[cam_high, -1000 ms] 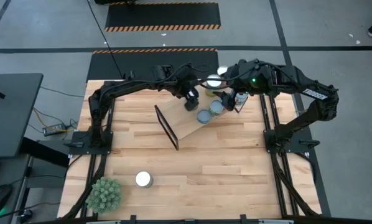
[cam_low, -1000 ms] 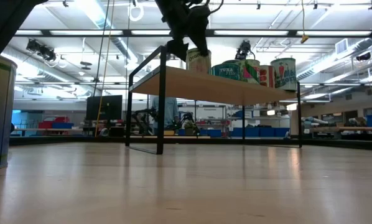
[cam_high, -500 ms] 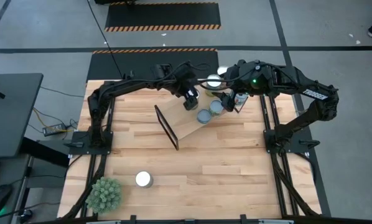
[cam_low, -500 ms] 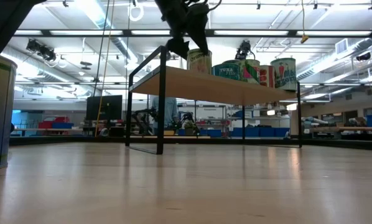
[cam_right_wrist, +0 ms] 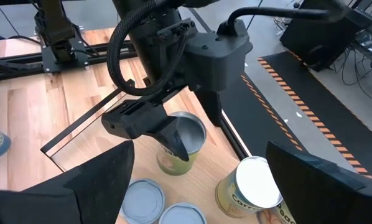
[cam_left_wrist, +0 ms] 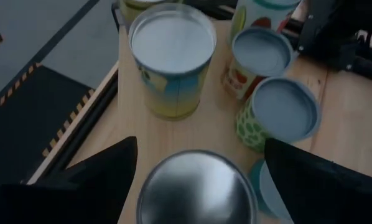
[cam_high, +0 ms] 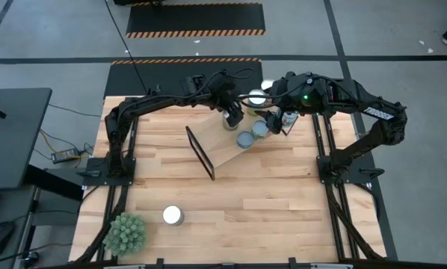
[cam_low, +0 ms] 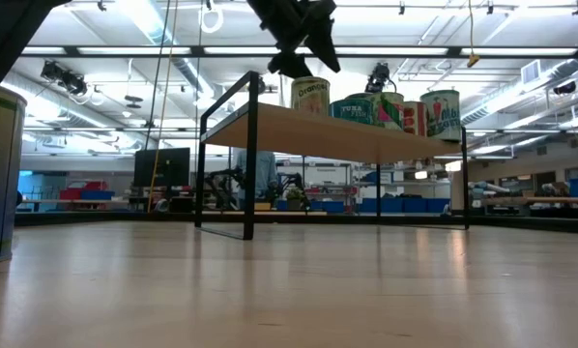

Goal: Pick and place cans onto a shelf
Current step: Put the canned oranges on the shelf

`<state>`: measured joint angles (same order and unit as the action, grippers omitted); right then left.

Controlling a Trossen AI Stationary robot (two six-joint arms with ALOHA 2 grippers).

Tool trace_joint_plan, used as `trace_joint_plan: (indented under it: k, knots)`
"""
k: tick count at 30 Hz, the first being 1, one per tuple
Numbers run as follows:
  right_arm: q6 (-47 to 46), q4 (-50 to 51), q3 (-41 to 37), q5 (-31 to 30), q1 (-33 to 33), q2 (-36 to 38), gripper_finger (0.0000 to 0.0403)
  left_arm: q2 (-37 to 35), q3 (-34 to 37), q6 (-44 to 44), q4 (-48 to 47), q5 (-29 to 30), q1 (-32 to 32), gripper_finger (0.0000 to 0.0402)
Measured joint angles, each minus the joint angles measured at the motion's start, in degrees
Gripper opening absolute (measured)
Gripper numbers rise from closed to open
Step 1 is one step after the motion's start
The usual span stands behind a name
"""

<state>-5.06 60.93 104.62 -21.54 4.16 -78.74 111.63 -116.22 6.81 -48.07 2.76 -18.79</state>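
The left gripper (cam_low: pixel 303 43) has lifted off the silver-topped, yellow-and-green labelled can (cam_low: pixel 311 93) — its dark fingers (cam_right_wrist: pixel 176 142) now hang spread wide just above that can's shiny lid, holding nothing. The can stands on the long light-wood shelf with thin black end frames (cam_low: pixel 347 135), beside a cluster of other pale-topped cans (cam_left_wrist: pixel 278 112). The right gripper (cam_high: pixel 283 119) waits near the shelf's far end, jaws apart. One more silver-topped can (cam_high: pixel 173 216) sits alone on the tabletop, near a spiky green plant (cam_high: pixel 125 233).
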Motion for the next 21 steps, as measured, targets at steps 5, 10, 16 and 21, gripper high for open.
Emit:
trace_joint_plan:
  k: [5,10,16,21]
  knots:
    - [0.1,0.0,0.0,0.0,0.0,0.0,0.0372,0.0,-1.7,-1.8,-2.2,0.0,-0.4,0.0355]
    - [0.2,0.1,0.0,0.0,0.0,0.0,0.0372,-0.2,-8.0,-8.5,-9.5,0.1,-1.1,0.0355]
    - [0.1,0.1,0.0,0.0,0.0,0.0,0.0372,-0.3,-14.3,-15.0,-21.2,-1.9,-3.6,0.0355]
    - [-0.1,0.1,0.0,0.0,0.0,0.0,0.0372,-0.3,-12.1,-16.5,-29.1,-4.1,-4.9,0.0354]
